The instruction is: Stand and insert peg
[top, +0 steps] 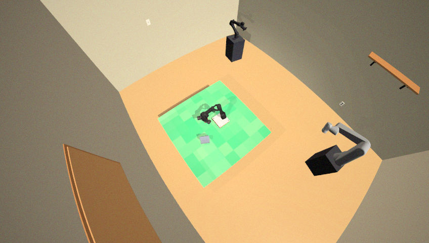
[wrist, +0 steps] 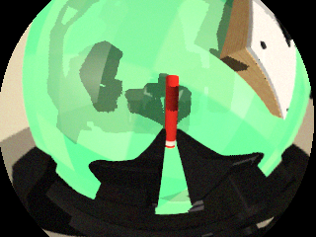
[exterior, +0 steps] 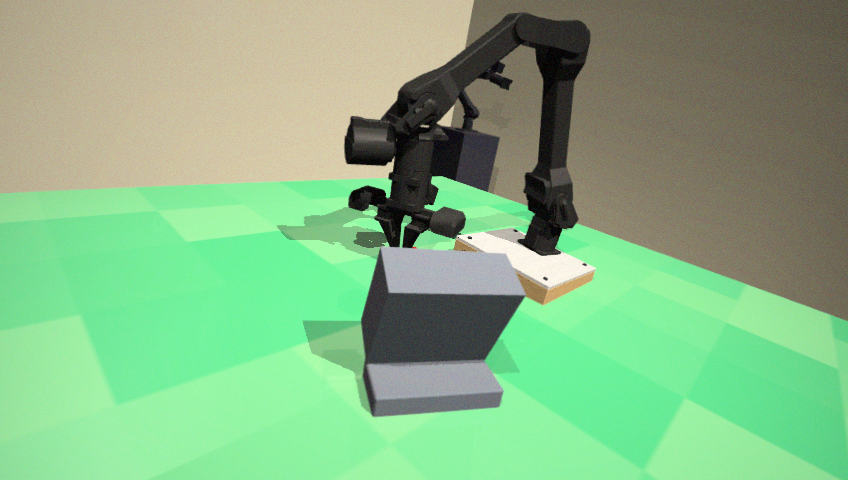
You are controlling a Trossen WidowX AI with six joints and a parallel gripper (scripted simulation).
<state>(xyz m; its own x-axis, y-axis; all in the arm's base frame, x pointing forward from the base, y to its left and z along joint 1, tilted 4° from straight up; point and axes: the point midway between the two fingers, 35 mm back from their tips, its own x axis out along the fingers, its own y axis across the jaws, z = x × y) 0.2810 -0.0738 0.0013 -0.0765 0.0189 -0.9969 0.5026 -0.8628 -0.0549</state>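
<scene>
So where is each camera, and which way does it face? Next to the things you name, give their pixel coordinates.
Top: high in the room, looking down at the green table (top: 241, 141); the whole black arm (top: 211, 110) (exterior: 556, 113) shows.
Exterior: low, behind the grey sloped panel (top: 205, 139) (exterior: 452, 270), facing that arm.
Wrist: on the arm, looking past its gripper (exterior: 402, 242) (wrist: 171, 140) at the red peg (wrist: 172, 106).
Top and exterior share panel and arm.
</scene>
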